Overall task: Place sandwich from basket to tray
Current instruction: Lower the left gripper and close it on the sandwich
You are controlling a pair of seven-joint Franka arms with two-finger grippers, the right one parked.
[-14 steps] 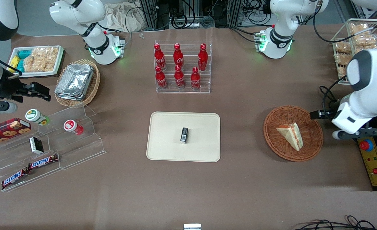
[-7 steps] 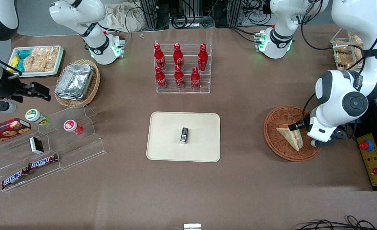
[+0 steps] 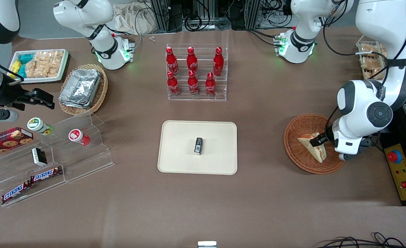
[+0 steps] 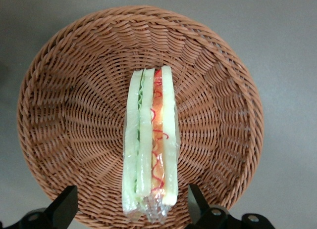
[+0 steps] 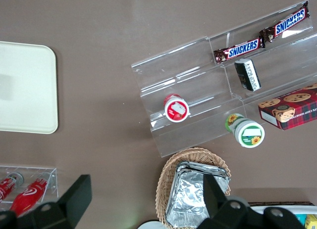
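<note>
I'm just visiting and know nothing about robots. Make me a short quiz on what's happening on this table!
1. True or false: the sandwich lies in the basket.
2. What already sits on the tray?
A. a bottle
B. a small dark box
C. nothing
3. Fill in: the gripper hangs over the sandwich, fingers ____.

Key: 1 true; 2 B; 3 open, one on each side of the sandwich.

My tabletop (image 3: 264, 206) is covered in a plain, matte brown cloth, evenly lit from above, with soft shadows and no glare. At the edge farthest from the front camera, metal frame rails (image 3: 161, 15) stand among tangled black cables (image 3: 192, 22), with a crumpled pale cloth (image 3: 130, 19) heaped beside them and grey floor (image 3: 37, 20) toward the parked arm's end
</note>
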